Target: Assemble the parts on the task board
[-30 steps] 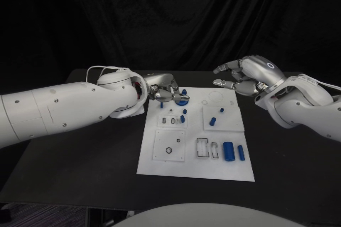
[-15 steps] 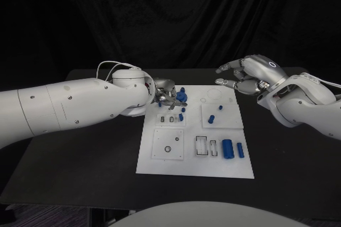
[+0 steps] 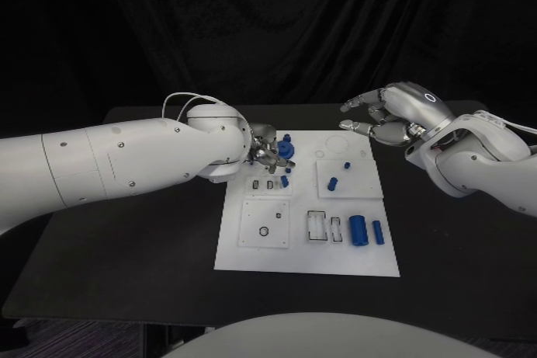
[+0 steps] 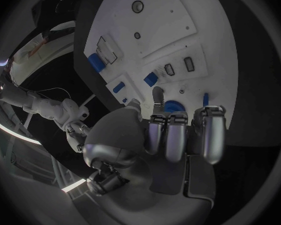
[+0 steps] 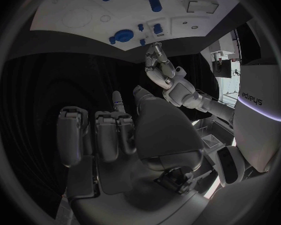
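The white task board (image 3: 308, 253) lies in the middle of the black table. A blue round part (image 3: 284, 149) sits at its back left corner, with a blue peg (image 3: 286, 137) upright just behind it. My left hand (image 3: 265, 153) hangs over that corner with its fingers curled in. In the left wrist view one fingertip (image 4: 157, 93) reaches to the edge of the blue round part (image 4: 173, 106), and I see nothing gripped. My right hand (image 3: 387, 114) hovers above the board's back right edge, fingers arched and apart, holding nothing.
Two blue cylinders (image 3: 359, 230) lie side by side near the board's front right. A blue peg (image 3: 334, 186) and a small blue stud (image 3: 347, 166) are on the middle right plate. Empty rectangular slots (image 3: 319, 227) sit mid-board. Bare black table (image 3: 146, 241) surrounds the board.
My left hand has come down a little over the board's back left corner, up against the blue round part. The right hand has stayed nearly still.
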`<state>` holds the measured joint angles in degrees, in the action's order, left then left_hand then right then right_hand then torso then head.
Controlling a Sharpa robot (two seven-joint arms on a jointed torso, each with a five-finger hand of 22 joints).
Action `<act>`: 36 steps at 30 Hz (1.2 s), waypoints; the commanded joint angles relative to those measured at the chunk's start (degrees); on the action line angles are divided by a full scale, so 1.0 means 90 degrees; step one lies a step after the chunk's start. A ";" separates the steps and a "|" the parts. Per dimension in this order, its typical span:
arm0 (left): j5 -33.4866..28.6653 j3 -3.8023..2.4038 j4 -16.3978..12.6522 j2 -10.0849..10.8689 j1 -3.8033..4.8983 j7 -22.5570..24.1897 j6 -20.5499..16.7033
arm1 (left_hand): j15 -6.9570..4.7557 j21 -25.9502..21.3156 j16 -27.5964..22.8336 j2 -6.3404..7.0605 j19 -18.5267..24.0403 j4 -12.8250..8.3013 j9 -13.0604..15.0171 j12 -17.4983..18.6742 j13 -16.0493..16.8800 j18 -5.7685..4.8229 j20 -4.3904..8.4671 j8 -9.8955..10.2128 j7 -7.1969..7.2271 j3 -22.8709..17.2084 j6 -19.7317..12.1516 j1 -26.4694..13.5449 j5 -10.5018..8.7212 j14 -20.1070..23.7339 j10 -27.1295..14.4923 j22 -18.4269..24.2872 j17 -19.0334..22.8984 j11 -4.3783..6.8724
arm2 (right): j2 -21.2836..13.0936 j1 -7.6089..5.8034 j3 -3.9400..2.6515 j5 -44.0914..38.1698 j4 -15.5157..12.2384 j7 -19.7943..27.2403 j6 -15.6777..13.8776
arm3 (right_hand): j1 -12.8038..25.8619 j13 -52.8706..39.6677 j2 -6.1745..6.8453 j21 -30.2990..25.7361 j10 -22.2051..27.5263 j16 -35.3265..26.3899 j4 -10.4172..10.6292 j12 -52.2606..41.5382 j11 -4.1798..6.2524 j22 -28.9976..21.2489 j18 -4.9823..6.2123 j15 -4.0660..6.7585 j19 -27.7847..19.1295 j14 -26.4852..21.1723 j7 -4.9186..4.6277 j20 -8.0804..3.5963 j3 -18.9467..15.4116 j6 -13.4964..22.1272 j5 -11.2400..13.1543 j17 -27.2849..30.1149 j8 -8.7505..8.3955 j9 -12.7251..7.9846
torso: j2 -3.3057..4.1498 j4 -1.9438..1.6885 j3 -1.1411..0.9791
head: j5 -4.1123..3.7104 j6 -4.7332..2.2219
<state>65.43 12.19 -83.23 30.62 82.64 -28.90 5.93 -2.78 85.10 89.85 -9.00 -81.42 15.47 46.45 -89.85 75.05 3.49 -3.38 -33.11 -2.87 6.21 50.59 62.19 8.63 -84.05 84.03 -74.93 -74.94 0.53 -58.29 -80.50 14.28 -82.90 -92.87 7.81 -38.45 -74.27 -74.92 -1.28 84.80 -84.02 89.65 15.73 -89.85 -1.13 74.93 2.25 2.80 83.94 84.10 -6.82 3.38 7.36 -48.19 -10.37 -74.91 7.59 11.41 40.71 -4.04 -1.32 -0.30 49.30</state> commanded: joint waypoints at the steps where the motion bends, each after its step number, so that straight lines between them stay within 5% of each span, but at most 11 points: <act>1: -0.0179 -0.0005 0.0023 -0.0030 -0.0004 -0.0171 0.0002 | -0.0057 0.0020 0.0016 -0.0014 -0.0038 -0.0022 0.0011 -0.0016 0.1662 -0.0105 0.0007 0.0044 0.0010 0.0002 0.0044 0.0058 0.0036 -0.0661 0.0664 -0.0708 -0.1674 0.0043 | -0.0004 0.0012 -0.0005 -0.0022 -0.0008 -0.0144 0.0043 | -0.0001 -0.1676 -0.0074 -0.0001 -0.0664 0.0039 0.0028 -0.0017 -0.0028 0.1477 -0.0099 -0.0048 0.0384 0.0655 -0.0006 0.0058 0.0000 -0.0033 -0.0038 -0.1677 -0.0025 -0.0011 | -0.0004 -0.0005 0.0009 | -0.0011 0.0049; 8: -0.0185 -0.0004 0.0083 -0.0083 -0.0033 -0.0097 -0.0159 | -0.0084 -0.0004 0.0016 -0.0039 -0.0036 -0.0054 0.0047 -0.0016 0.1662 -0.0101 0.0040 0.0226 0.0028 -0.0070 0.0103 0.0136 0.0176 -0.0661 0.0664 -0.0691 -0.1674 0.0064 | 0.0010 0.0012 -0.0005 -0.0022 0.0010 -0.0172 0.0086 | -0.0001 -0.1676 -0.0074 -0.0001 -0.0664 0.0039 0.0028 -0.0017 -0.0028 0.1477 -0.0099 -0.0048 0.0384 0.0655 -0.0006 0.0058 0.0000 -0.0033 -0.0038 -0.1677 -0.0025 -0.0011 | 0.0011 -0.0006 0.0035 | 0.0001 0.0067; 36: -0.0186 -0.0004 0.0151 -0.0098 -0.0266 0.0126 -0.0509 | -0.0136 -0.0045 0.0016 -0.0009 -0.0049 -0.0244 0.0206 -0.0016 0.1662 -0.0097 0.0090 0.0531 0.0105 -0.0322 0.0432 0.0437 0.0618 -0.0661 0.0664 -0.0692 -0.1674 0.0126 | 0.0019 0.0012 -0.0005 -0.0022 0.0006 -0.0168 0.0111 | 0.0004 -0.1676 -0.0078 -0.0032 -0.0664 0.0039 0.0028 -0.0017 -0.0032 0.1466 -0.0091 -0.0051 0.0368 0.0655 -0.0010 0.0059 0.0001 -0.0044 -0.0058 -0.1677 -0.0027 -0.0018 | -0.0018 -0.0008 0.0020 | -0.0035 0.0078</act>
<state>64.17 12.20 -81.84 29.88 80.42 -29.34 2.37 -3.59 84.98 89.85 -9.16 -81.82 13.35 48.27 -89.85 75.06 3.50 -2.98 -28.57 -1.94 3.60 54.17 65.51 13.96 -84.05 84.04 -74.92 -74.92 1.34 -58.06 -80.50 14.27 -82.90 -92.74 7.22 -37.60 -74.26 -74.91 -1.28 84.80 -84.03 89.66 15.72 -89.85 -1.13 74.92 2.25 2.80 83.94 84.10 -6.82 3.38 7.36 -48.19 -10.62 -74.91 7.60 11.32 40.57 -4.09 -1.08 -0.51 50.01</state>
